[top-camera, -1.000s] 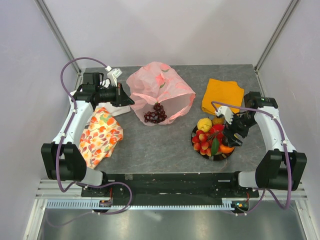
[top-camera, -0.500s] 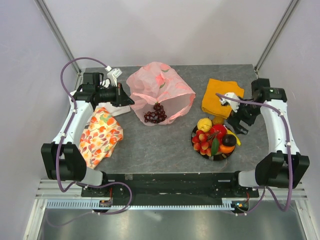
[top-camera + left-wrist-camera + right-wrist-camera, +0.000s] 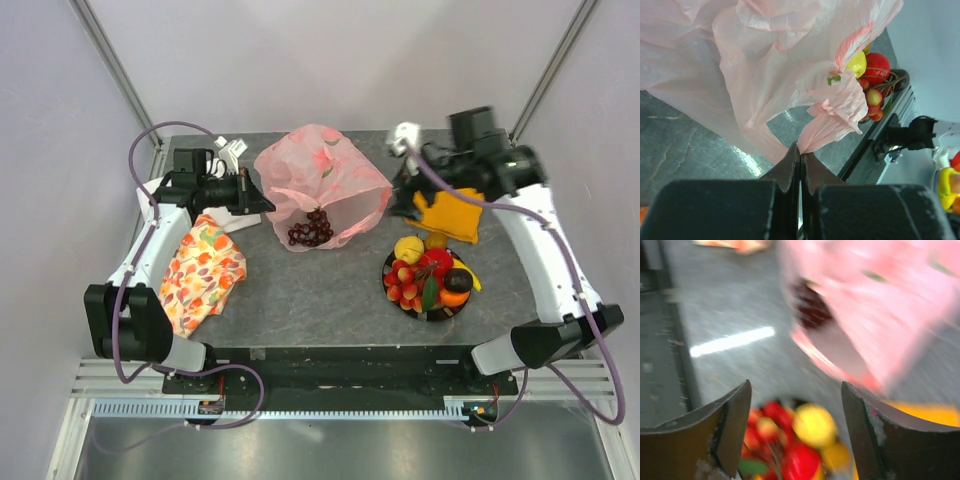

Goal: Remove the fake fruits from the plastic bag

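Left gripper [image 3: 800, 152] pinched shut on plastic bag [image 3: 320, 175] edge, anchoring it. Grape bunch [image 3: 312, 228] in bag mouth; other fruits [image 3: 425, 262] heaped on plate [image 3: 440, 316]. Right gripper [image 3: 796, 390] wide, empty; blurred, probably bound for grapes

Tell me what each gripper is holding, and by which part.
Left gripper: shut on the plastic bag, pinching a gathered twist of film at its left edge. Right gripper: open, holding nothing.

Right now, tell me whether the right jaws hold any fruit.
No; the right wrist view shows the right jaws wide open and empty, the piled fruits lying beyond them.
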`<state>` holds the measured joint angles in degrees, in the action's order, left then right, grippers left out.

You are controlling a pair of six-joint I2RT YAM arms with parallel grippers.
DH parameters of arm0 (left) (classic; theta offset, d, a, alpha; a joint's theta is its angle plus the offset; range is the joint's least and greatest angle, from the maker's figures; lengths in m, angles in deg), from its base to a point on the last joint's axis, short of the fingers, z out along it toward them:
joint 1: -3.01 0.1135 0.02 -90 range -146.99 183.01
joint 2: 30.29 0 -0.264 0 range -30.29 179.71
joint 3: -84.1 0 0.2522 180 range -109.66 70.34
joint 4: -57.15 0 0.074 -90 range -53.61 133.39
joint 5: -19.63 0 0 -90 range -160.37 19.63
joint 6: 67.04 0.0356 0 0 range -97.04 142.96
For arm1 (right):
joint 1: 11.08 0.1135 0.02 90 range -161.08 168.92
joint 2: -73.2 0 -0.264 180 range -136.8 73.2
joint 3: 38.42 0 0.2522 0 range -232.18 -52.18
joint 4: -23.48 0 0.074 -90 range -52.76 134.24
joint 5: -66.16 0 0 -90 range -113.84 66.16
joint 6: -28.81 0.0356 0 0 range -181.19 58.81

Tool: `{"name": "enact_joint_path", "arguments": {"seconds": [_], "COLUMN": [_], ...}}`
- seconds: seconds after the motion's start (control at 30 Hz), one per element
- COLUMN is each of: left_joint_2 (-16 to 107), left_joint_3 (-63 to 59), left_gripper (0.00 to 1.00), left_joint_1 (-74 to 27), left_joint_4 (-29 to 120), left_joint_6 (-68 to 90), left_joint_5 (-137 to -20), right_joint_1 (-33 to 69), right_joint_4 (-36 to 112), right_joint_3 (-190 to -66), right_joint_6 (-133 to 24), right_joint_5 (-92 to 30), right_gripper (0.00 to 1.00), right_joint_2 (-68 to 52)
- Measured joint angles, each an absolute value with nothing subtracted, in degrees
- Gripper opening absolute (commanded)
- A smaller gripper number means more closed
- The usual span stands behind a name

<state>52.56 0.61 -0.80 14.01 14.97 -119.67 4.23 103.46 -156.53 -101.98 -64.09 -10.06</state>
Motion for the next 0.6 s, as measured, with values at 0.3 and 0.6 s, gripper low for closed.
{"name": "enact_joint_path", "arguments": {"seconds": [0.3,0.6], "left_joint_2": [52.87,53.5], "left_joint_3": [2.51,9.04], "left_gripper": [0.02,0.01], "left_joint_1": [2.76,4.36], "left_joint_4": [20.08,27.06], "left_joint_6": [0.2,-10.23], "left_joint_5": [-119.23,-122.03], "right_joint_1": [28.01,29.28], "right_joint_4": [80.68,65.23], "right_joint_3": [-135.05,-139.33], "right_joint_6": [-96.3,-94.99], "right_joint_5": [-58.34,-50.43], "right_gripper": [0.79,0.83], "right_joint_2": [-17.25,-33.19]}}
